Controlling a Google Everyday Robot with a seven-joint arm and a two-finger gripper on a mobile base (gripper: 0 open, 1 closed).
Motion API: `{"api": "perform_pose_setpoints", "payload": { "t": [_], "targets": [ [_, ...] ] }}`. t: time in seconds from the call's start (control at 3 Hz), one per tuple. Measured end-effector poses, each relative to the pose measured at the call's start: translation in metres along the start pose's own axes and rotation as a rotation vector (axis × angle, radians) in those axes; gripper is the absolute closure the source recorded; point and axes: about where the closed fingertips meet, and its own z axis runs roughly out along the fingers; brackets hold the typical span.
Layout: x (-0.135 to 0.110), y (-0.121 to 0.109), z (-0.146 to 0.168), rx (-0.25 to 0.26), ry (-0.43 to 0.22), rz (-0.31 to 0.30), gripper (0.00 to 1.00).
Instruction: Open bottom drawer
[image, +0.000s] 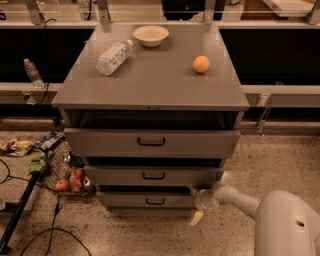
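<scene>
The bottom drawer (125, 200) is the lowest and smallest grey front of the cabinet, with a small black bar handle (155, 201). Above it are the mid-sized drawer front (120, 176) and the tallest, widest one (100, 142). My gripper (194, 203) is at the right end of the bottom drawer front, low near the floor, on the end of my white arm (235, 199), which reaches in from the right. One finger points up at the drawer's top right corner and the other (196, 217) hangs down toward the floor. The fingers stand apart and hold nothing.
On the cabinet top lie a plastic bottle (113, 57), a white bowl (150, 35) and an orange (201, 64). A mesh bag of snacks and cans (62, 170), a black pole (20, 210) and cables (55, 235) lie on the floor to the left. My white upper arm is at lower right.
</scene>
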Motion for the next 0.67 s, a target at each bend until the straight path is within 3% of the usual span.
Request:
{"api": "perform_pose_setpoints", "payload": {
  "t": [0.67],
  "targets": [
    [0.0192, 0.0046, 0.0170, -0.025, -0.008, 0.070, 0.44]
  ]
}}
